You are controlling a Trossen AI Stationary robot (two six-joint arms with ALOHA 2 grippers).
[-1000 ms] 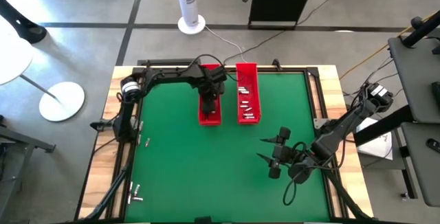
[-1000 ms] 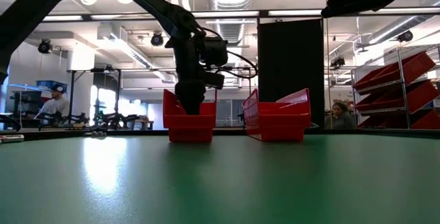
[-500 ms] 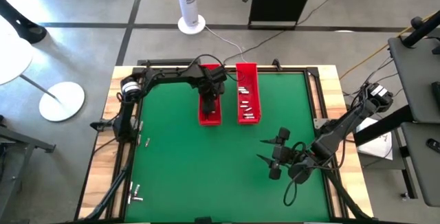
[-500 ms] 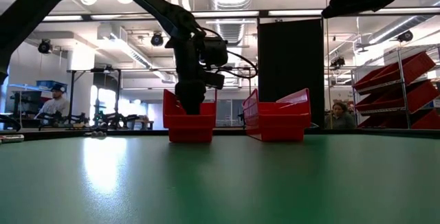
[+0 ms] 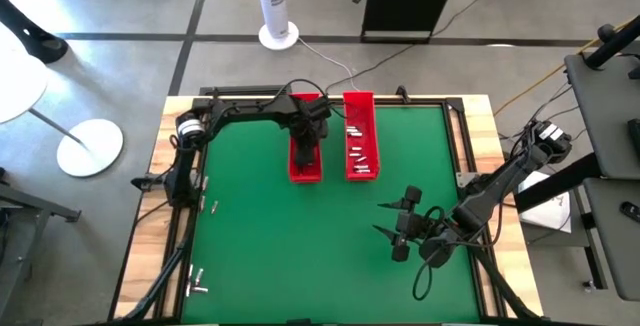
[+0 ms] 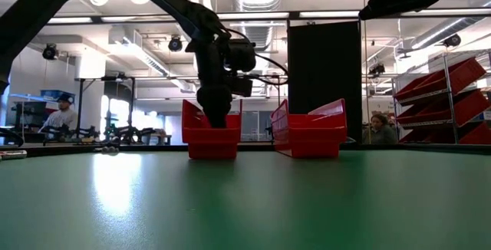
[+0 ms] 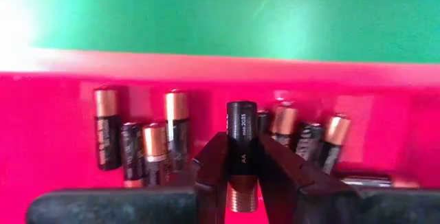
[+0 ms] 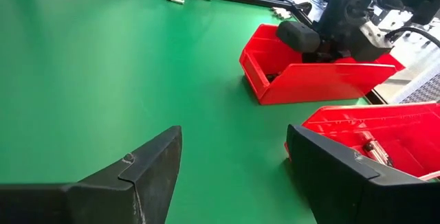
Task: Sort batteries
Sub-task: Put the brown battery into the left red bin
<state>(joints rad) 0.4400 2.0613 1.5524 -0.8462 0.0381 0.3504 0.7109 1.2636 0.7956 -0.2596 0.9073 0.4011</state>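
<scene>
The left gripper [image 7: 242, 183] hung inside the left long red plastic tray [image 5: 305, 151], its dark fingers [image 7: 212, 176] clamped on a black cylindrical AA battery [image 7: 242, 148] (copper end toward the wrist). Beyond its fingertips, more black-and-copper batteries [image 7: 158, 141] lay on the tray floor, perhaps eight. The right gripper [image 5: 392, 222] waited over the green table [image 5: 270, 246], fingers spread, holding nothing, well apart from both trays.

Two long red plastic trays [image 5: 306, 163] [image 5: 361, 136] stand side by side on the green table. In the left wrist view, one black AA battery [image 7: 242, 141] sits between the fingers, and about eight more black-and-copper cylindrical batteries [image 7: 176, 124] lie in the tray behind it.
</scene>
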